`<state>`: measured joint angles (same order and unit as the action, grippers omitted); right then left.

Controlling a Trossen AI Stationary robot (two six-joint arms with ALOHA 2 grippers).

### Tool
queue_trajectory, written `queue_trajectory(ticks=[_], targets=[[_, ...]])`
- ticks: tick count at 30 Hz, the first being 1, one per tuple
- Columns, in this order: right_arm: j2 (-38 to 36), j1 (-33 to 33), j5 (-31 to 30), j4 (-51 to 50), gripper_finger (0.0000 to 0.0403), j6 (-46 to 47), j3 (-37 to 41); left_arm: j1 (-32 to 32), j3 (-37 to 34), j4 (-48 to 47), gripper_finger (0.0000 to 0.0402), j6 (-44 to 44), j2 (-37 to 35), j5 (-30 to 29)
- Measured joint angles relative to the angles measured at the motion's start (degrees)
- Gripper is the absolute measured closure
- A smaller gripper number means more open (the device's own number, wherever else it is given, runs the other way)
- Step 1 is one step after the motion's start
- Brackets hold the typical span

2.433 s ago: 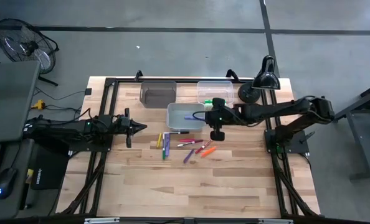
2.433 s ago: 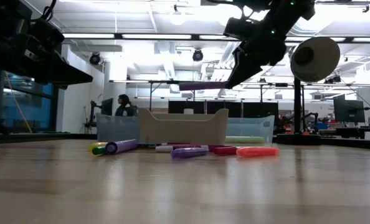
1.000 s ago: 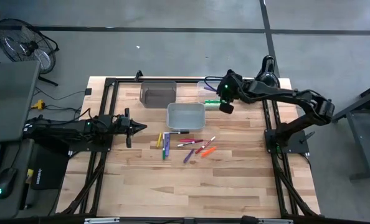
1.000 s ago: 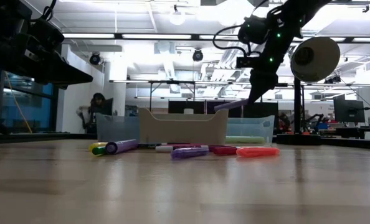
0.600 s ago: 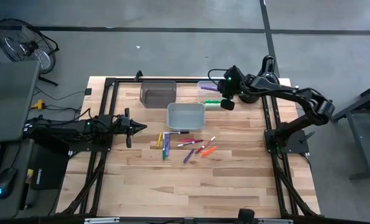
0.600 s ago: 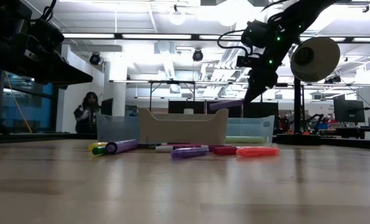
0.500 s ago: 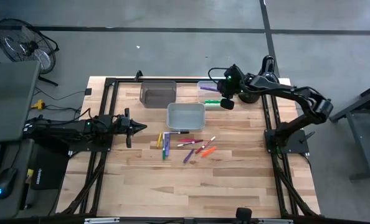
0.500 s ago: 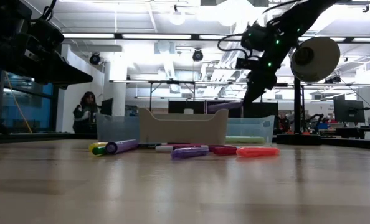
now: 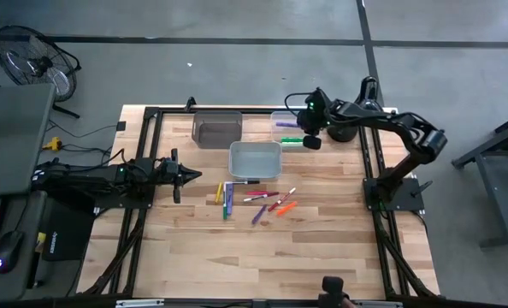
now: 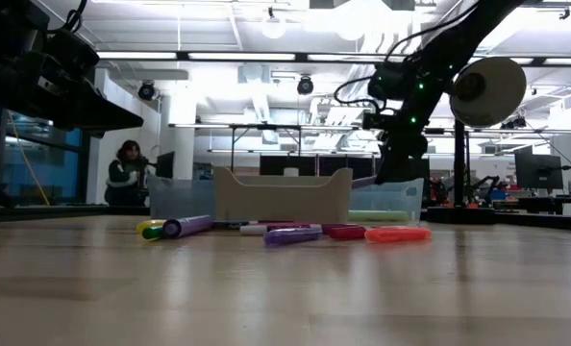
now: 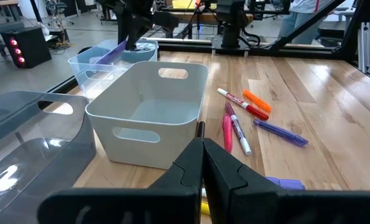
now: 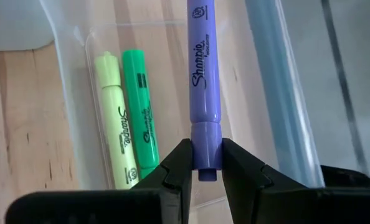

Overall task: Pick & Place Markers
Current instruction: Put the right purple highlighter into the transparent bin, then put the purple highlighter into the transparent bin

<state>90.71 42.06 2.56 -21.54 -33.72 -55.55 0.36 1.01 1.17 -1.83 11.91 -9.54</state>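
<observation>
My right gripper point(image 9: 309, 128) is over the clear bin point(image 9: 294, 115) at the table's far edge, shut on a purple marker point(image 12: 205, 74). A yellow marker point(image 12: 118, 134) and a green marker point(image 12: 141, 118) lie flat on that bin's bottom. Several more markers point(image 9: 256, 202) lie loose on the wood, nearer than the white bin point(image 9: 255, 159); the left wrist view shows them too point(image 11: 238, 121). My left gripper point(image 11: 202, 152) waits shut at the table's left, pointing at the white bin point(image 11: 149, 112). My right gripper pinches the purple marker by its thicker end section point(image 12: 205, 146) between the two fingers point(image 12: 179, 163). The marker sticks out ahead of the fingers, in line with them, slanting down into the clear bin point(image 11: 109, 55). Whether its far end touches the bin's bottom, I cannot tell.
A grey bin point(image 9: 217, 127) stands left of the clear one along the far edge. A black desk lamp point(image 9: 354, 111) stands right behind my right gripper. The near half of the table point(image 9: 262, 257) is bare wood. A person point(image 10: 124, 173) is in the room beyond.
My right gripper has come down over the clear bin, carrying the purple marker. The marker showed above the bins in the low view before; now it sits down among them and only partly shows there.
</observation>
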Motion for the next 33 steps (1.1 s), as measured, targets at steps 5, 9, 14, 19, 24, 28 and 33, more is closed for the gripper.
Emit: queue_trajectory(ticks=[5,9,14,19,24,28,33], targets=[[1.4,1.1,2.5,0.0,0.0341,-0.8,0.0,0.0,0.0,0.0,0.0401,0.0,0.0,0.0],[2.9,1.2,3.6,0.0,0.0341,-1.2,0.0,0.0,0.0,0.0,0.0401,0.0,0.0,0.0],[3.1,0.7,3.5,0.3,0.0341,-1.3,0.0,0.0,0.0,0.0,0.0401,0.0,0.0,0.0],[3.1,0.1,2.2,0.3,0.0341,-1.4,0.0,0.0,0.0,0.0,0.0401,0.0,0.0,0.0],[3.2,-0.9,1.3,0.0,0.0338,-2.6,0.0,0.0,0.0,0.0,0.0401,0.0,0.0,0.0],[3.1,-1.4,-1.1,0.0,0.0314,-2.6,0.0,0.0,0.0,0.0,0.0401,0.0,0.0,0.0],[3.1,-1.3,-1.8,-0.2,0.0277,-2.4,0.0,0.0,0.0,0.0,0.0401,0.0,0.0,0.0]])
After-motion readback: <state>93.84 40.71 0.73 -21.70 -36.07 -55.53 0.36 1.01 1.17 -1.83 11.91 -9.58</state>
